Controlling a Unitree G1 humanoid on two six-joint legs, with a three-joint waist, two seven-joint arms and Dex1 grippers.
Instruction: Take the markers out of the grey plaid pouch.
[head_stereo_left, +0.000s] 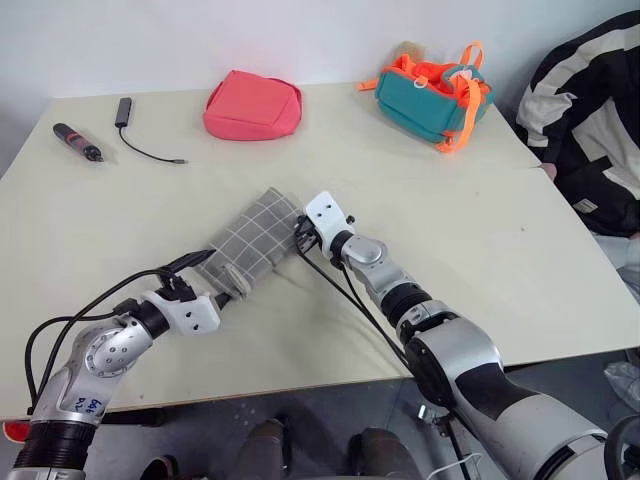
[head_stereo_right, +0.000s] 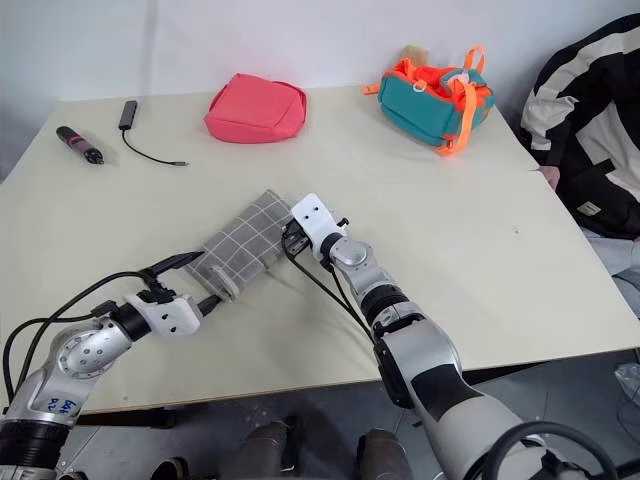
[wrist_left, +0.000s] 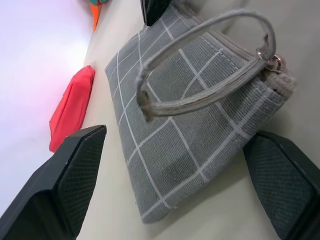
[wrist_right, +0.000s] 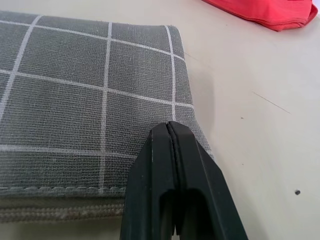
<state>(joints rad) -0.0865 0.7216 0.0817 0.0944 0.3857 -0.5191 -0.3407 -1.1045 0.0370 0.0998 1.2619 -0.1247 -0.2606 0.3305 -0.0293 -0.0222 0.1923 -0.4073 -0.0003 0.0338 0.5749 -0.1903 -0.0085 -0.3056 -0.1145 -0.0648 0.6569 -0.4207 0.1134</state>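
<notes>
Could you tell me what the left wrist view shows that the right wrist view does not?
The left wrist view has the pouch's grey loop strap with its metal ring, framed by the open left gripper, plus a sliver of the teal-and-orange bag. The right wrist view has the shut right gripper resting at a plain corner of the pouch. Both share the grey plaid pouch, the pink-red pouch and the table.

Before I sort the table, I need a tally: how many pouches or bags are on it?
3: the grey plaid pouch near the front between the arms, the pink-red pouch at the back, the teal-and-orange bag at the back right.
</notes>
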